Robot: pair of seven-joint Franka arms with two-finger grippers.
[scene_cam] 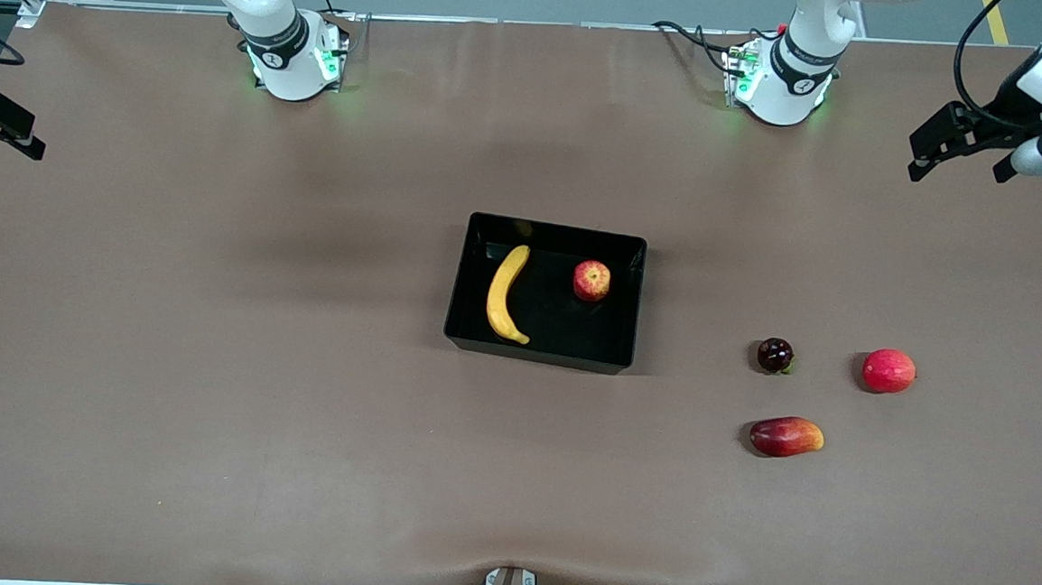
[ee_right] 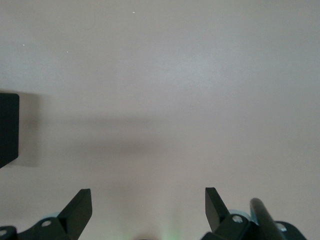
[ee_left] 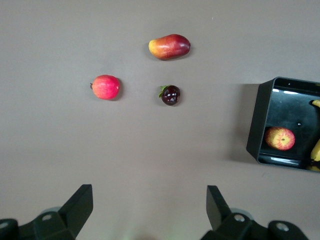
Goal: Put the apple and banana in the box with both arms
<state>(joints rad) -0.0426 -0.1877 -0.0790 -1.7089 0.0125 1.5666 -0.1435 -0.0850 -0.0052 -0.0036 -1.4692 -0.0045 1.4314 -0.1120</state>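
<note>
One box (scene_cam: 543,353), a shallow black tray with upright walls, sits near the middle of the brown table (scene_cam: 210,355). It contains two fruits: one banana (scene_cam: 505,293), lying lengthwise along the wall toward the right arm's end of the table, and one apple (scene_cam: 591,281), red with yellowish streaks, resting on the tray floor close to the wall toward the left arm's end, nearer the corner that faces the robot bases. The banana and the apple are apart from each other. Three further fruits lie on the bare table surface, outside the box, toward the left arm's end: one small dark round fruit (scene_cam: 775,355) nearest the box, one plain red-pink round fruit (scene_cam: 888,370) beside it and closer to the table's end edge, and one elongated red-yellow fruit (scene_cam: 786,436) nearer to the front camera than the other two. None of the three touches another. Total fruit count: five, two in the box and three outside. The left gripper (ee_left: 150,207) hangs in the air above the left arm's end of the table, near the corner by the bases; its jaws stand wide apart and hold nothing. The right gripper (ee_right: 148,207) hangs above the right arm's end of the table, at the edge of the front view; its jaws also stand wide apart and hold nothing. In the right wrist view one end of the box shows at the frame edge.
</note>
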